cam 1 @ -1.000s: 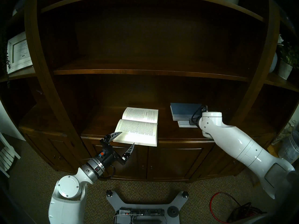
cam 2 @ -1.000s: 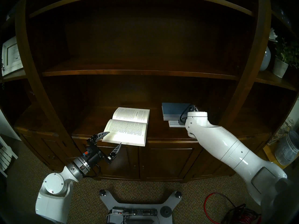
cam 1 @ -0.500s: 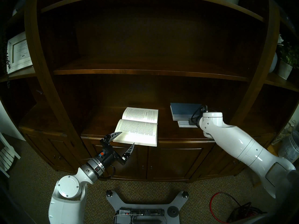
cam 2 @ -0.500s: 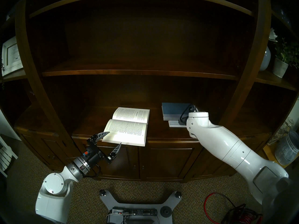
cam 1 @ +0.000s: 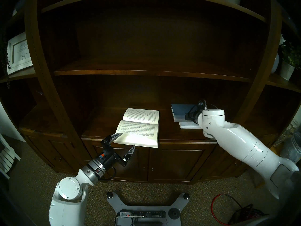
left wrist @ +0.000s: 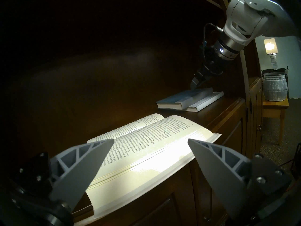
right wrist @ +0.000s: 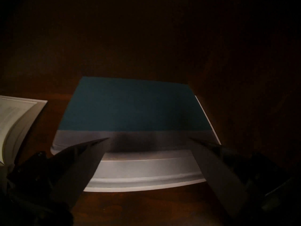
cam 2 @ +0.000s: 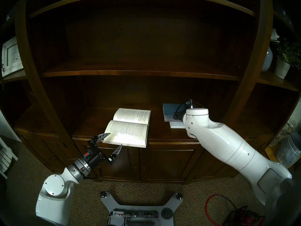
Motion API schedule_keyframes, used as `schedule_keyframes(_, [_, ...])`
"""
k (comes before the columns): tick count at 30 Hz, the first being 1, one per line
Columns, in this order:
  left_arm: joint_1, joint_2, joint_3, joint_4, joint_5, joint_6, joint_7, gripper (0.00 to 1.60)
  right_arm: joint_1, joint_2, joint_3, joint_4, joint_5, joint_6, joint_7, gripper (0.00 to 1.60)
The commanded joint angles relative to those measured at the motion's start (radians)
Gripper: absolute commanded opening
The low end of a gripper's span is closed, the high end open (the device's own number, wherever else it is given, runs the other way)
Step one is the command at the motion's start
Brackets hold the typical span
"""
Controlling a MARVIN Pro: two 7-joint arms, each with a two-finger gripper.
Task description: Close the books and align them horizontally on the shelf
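Open paperback [cam 1: 138, 127] lies flat on the shelf [cam 1: 179, 134], centre, its near edge jutting a bit past the front lip, most likely so a finger can get under the cover. Left gripper [cam 1: 128, 139] sits at the book's 7 o'clock corner, raised above the ledge, jaws wide apart and empty; one finger overlaps the page corner in the head view, the other hangs in front of the cabinet door [cam 1: 175, 163]. Contact with the paper: cannot tell. In the left wrist view the spread fingers [left wrist: 84, 162] frame the lit page block, so it looks staged to fold the near half shut. At the paperback's 3 o'clock, apart from it, the blue hardcover [cam 1: 180, 111] lies closed on top of the white book [cam 1: 187, 125], offset toward 12 o'clock so the white one's front strip shows. Both are closed, stacked flat, not squared up. Right gripper [right wrist: 149, 139] hovers over the pale spine band of the blue one, tilted down, jaws spread, nothing between them; in the left wrist view its tip is just above the cover, no clear touch. My read: the two stacked books are the step in hand, paperback still to be closed. Risk: the overhanging paperback sliding off the lip if pushed.
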Motion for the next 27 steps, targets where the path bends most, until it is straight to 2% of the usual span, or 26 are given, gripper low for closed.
schedule_keyframes(1, [-0.016, 0.001, 0.002, -0.029, -0.004, -0.009, -0.001, 1.60, 0.028, 0.022, 0.030, -0.117, 0.030, 0.045, -0.019, 1.60])
schedule_keyframes(3, [-0.016, 0.001, 0.002, -0.029, -0.004, -0.009, -0.001, 1.60, 0.029, 0.018, 0.029, -0.121, 0.036, 0.052, -0.023, 1.60])
schedule_keyframes(10, [-0.016, 0.001, 0.002, -0.029, -0.004, -0.009, -0.001, 1.60, 0.091, -0.061, 0.000, -0.061, 0.046, 0.097, -0.006, 1.60])
schedule_keyframes(15, [-0.017, 0.001, 0.002, -0.028, -0.004, -0.009, -0.001, 1.60, 0.132, -0.122, -0.033, -0.014, 0.020, 0.129, 0.029, 1.60])
schedule_keyframes(16, [-0.017, 0.001, 0.002, -0.028, -0.004, -0.009, -0.001, 1.60, 0.161, -0.147, -0.064, 0.015, 0.009, 0.141, 0.040, 1.60])
schedule_keyframes(17, [-0.017, 0.000, 0.002, -0.028, -0.004, -0.009, -0.001, 1.60, 0.152, -0.161, -0.057, 0.019, 0.001, 0.149, 0.052, 1.60])
schedule_keyframes(18, [-0.017, 0.000, 0.002, -0.028, -0.004, -0.009, -0.001, 1.60, 0.178, -0.178, -0.082, 0.042, 0.001, 0.151, 0.048, 1.60])
schedule_keyframes(20, [-0.017, 0.000, 0.002, -0.028, -0.004, -0.009, -0.001, 1.60, 0.156, -0.169, -0.072, 0.029, -0.010, 0.145, 0.065, 1.60])
schedule_keyframes(22, [-0.017, 0.000, 0.002, -0.028, -0.004, -0.009, -0.001, 1.60, 0.204, -0.219, -0.105, 0.088, -0.017, 0.159, 0.076, 1.60])
schedule_keyframes(24, [-0.017, 0.000, 0.001, -0.028, -0.004, -0.009, -0.001, 1.60, 0.193, -0.223, -0.097, 0.086, -0.025, 0.159, 0.086, 1.60])
schedule_keyframes(27, [-0.017, 0.000, 0.001, -0.027, -0.004, -0.009, -0.002, 1.60, 0.223, -0.249, -0.120, 0.119, -0.030, 0.165, 0.107, 1.60])
